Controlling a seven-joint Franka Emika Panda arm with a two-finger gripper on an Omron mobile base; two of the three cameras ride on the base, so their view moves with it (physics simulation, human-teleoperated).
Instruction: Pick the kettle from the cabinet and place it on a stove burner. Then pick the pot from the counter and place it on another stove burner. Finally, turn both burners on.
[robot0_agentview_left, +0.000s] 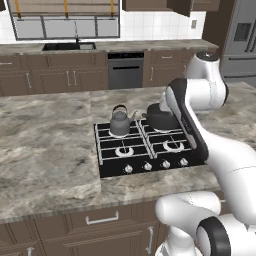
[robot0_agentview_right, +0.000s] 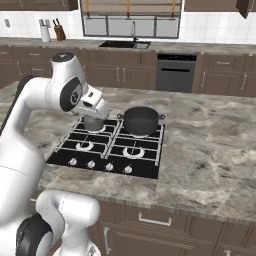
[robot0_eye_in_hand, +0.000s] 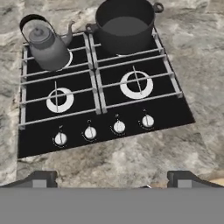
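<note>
Kettle (robot0_eye_in_hand: 45, 46): I see it on the back-left burner.
Pot (robot0_eye_in_hand: 124, 24): back-right burner, beside it.
Tool (robot0_eye_in_hand: 112, 178): spread wide, empty (above bare desk (robot0_eye_in_hand: 131, 159) near the knobs (robot0_eye_in_hand: 104, 128)).

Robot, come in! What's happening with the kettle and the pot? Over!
Claw open, holding nothing, above the knobs. Kettle and pot each on a back burner. Nothing blocking the knobs.
</note>
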